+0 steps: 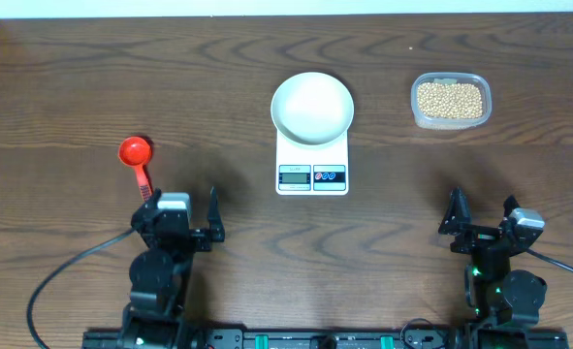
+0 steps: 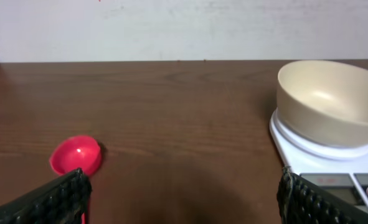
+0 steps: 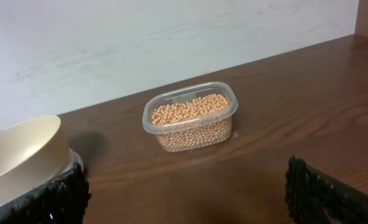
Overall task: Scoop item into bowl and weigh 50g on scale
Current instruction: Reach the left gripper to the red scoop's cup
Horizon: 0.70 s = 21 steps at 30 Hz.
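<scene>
The white bowl sits empty on the white scale at the table's middle; both also show in the left wrist view, bowl and scale. The tan-yellow beans fill a clear plastic tub at the back right, also in the right wrist view. A red scoop lies at the left, its round head in the left wrist view. My left gripper is open and empty just in front and to the right of the scoop's handle. My right gripper is open and empty near the front right.
The brown wooden table ends at a pale wall at the back. The bowl's edge shows at the left of the right wrist view.
</scene>
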Tool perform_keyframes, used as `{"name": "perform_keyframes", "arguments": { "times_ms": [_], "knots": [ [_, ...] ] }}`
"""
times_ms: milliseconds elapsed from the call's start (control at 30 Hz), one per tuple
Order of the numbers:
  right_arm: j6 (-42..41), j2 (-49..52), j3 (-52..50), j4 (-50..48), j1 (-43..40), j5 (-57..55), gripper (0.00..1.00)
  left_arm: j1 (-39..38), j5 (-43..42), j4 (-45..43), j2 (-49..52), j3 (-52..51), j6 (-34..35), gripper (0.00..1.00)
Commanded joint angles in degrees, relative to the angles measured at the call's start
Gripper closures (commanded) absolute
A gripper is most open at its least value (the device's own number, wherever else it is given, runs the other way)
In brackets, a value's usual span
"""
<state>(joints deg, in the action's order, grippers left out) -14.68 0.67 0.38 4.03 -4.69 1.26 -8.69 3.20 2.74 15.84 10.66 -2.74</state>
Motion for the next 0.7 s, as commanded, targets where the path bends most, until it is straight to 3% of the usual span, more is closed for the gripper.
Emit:
{"name": "perform_keyframes", "arguments": {
  "times_ms": [0, 367, 500, 667],
  "knots": [
    [-0.5, -0.4, -0.1, 0.2, 0.3, -0.3, 0.01, 0.0, 0.5, -0.2, 6.4, 5.6, 0.8, 0.02],
    [-0.5, -0.4, -0.1, 0.2, 0.3, -0.3, 0.01, 1.6, 0.5, 2.0, 22.4, 19.4, 5.1, 0.02],
    [-0.5, -0.4, -0.1, 0.2, 0.3, -0.3, 0.01, 5.7, -2.4, 8.9, 28.7, 27.2, 5.6, 0.02],
    [-0.5, -0.4, -0.1, 0.2, 0.3, -0.3, 0.01, 17.1, -14.2, 21.4, 42.2, 42.1, 5.7, 0.02]
  ]
}}
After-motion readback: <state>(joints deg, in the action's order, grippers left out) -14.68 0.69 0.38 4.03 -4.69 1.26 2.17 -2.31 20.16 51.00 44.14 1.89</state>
